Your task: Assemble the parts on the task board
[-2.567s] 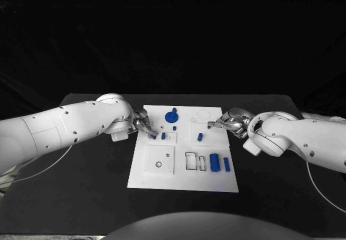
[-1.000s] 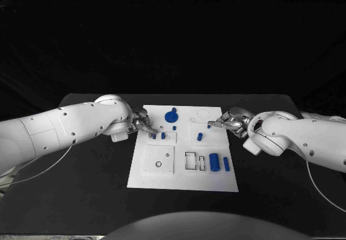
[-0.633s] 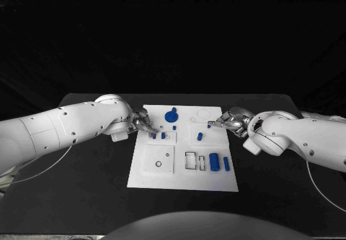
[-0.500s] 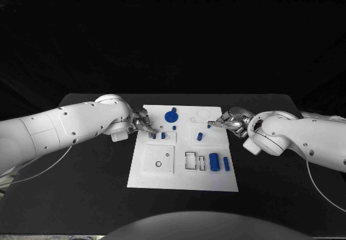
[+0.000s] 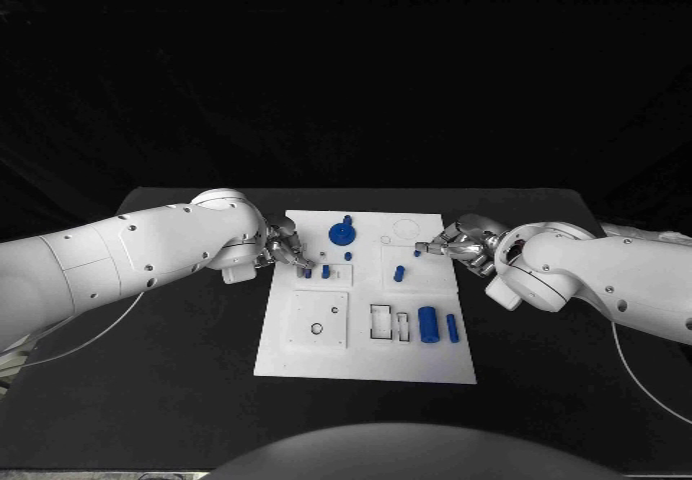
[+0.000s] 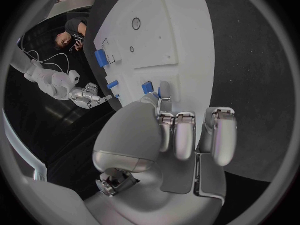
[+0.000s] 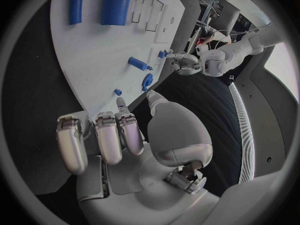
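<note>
At the left edge of the task board (image 5: 366, 352), on its far half, the left hand (image 5: 284, 247) has its fingertips down on a small blue peg (image 5: 307, 271), which stands just beside a second blue peg (image 5: 327, 271) to its right; whether the fingers actually pinch it cannot be told. Across the board, the right hand (image 5: 459, 243) hovers with a fingertip over a small blue part (image 5: 420, 252) well in from the right edge. Judged from this, the left hand is nearer the paired pegs, so the coming move there turns on it.
</note>
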Controlling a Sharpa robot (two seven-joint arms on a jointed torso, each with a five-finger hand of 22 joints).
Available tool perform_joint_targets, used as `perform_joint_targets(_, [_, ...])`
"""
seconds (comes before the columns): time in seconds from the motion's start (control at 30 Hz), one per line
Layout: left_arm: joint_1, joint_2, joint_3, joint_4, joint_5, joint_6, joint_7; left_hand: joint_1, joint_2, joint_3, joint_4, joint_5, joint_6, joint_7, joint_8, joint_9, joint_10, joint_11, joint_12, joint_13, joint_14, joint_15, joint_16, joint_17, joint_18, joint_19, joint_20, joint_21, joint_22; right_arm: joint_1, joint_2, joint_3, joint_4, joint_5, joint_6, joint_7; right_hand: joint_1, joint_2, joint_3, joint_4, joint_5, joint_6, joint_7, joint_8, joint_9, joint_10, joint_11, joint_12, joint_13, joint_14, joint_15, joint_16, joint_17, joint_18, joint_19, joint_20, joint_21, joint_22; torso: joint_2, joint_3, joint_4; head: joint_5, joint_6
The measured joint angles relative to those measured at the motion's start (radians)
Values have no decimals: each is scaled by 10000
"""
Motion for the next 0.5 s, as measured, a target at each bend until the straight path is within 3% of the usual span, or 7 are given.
perform_joint_targets(0.07, [3, -7, 2, 1, -35, 14, -13, -677, -304, -403, -12, -69, -35, -38, -1, -3, 31, -30, 4, -466, 0, 0, 0, 0, 0, 0, 0, 0, 0, 0, 0, 0, 0, 0, 0, 0, 0, 0, 0, 0, 0, 0, 0, 0, 0, 0, 0, 0, 0, 0, 0, 0, 0, 0, 0, 0, 0, 0, 0, 0, 0, -1, 2])
perform_joint_targets(0.17, [0, -19, -1, 11, -89, 28, -39, -1498, -630, -903, 13, -207, 35, 29, -1, -28, 32, 41, 39, -518, 0, 0, 0, 0, 1, 0, 0, 0, 0, 0, 0, 0, 0, 0, 0, 0, 0, 0, 0, 0, 0, 0, 0, 0, 0, 0, 0, 0, 0, 0, 0, 0, 0, 0, 0, 0, 0, 0, 0, 0, 0, -1, 6])
perform_joint_targets(0.33, [-9, -50, -7, 34, -231, 35, -102, -2245, -1139, -1584, 43, -234, 69, 65, -1, -94, 32, 41, 39, -518, 0, 0, 0, 0, 0, 0, 0, 0, 0, -1, -3, 0, -2, 0, 0, 0, 0, 0, 0, 0, 0, 0, 0, 0, -1, 0, 0, 0, -1, 0, 0, 0, 0, 0, 0, 0, 0, -1, 0, -1, 0, 8, 7])
perform_joint_targets(0.5, [-9, -100, -7, 69, -362, 33, -142, -2579, -1369, -1889, 51, -234, 104, 29, -1, -126, 32, 40, 39, -518, 0, 0, 0, -1, 1, 0, 0, 0, 0, -3, -4, 0, -4, 0, 0, 0, 0, 0, 0, 0, 0, 0, 0, 0, 5, 0, 0, 0, -1, 0, 0, 0, 0, 0, 0, 0, 0, -2, -1, 0, 0, 12, 14])
